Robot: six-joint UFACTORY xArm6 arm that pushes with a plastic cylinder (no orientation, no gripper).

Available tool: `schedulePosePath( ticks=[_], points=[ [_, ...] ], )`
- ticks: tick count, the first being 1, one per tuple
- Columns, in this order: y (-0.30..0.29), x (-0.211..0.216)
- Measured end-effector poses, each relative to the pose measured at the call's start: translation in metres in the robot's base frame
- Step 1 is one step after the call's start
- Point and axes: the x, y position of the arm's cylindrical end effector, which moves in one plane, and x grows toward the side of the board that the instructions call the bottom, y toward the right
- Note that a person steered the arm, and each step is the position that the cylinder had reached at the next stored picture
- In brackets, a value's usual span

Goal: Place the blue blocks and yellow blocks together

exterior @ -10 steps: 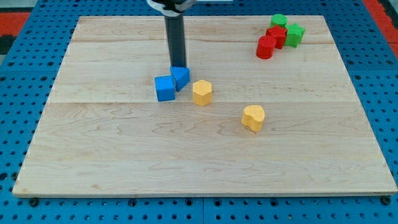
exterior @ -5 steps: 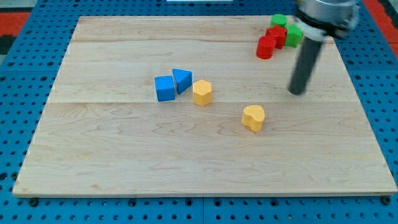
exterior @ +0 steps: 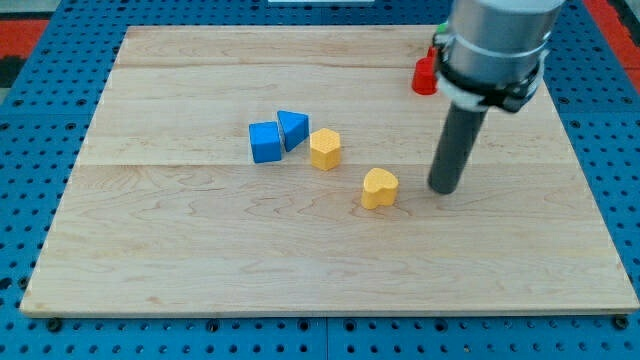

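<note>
No legible text, labels, brand marks, numbers or signs appear anywhere in the camera view. The wooden table [exterior: 200, 260], the coloured blocks on it and the dark rod with my tip [exterior: 444, 189] all present plain, unmarked surfaces. The blue perforated surface [exterior: 30, 200] around the table likewise carries no readable marking.

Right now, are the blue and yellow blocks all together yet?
Nearly. Done: the blue cube and blue triangular block touch, with the yellow hexagonal block close beside them. In hand: my tip stands to the view's right of the yellow heart-shaped block, a small gap between. Left: that heart sits apart from the group.
</note>
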Motion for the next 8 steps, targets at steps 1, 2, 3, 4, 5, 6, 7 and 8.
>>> schedulePosePath(
  ticks=[1,2,3,4,5,6,7,8],
  points=[
    [-0.059,-0.001],
    [-0.102,-0.013],
    [-0.074,0.016],
    [-0.128,0.013],
    [-0.131,0.012],
    [-0.164,-0.006],
    [-0.166,-0.042],
    [-0.159,-0.042]
  ],
)
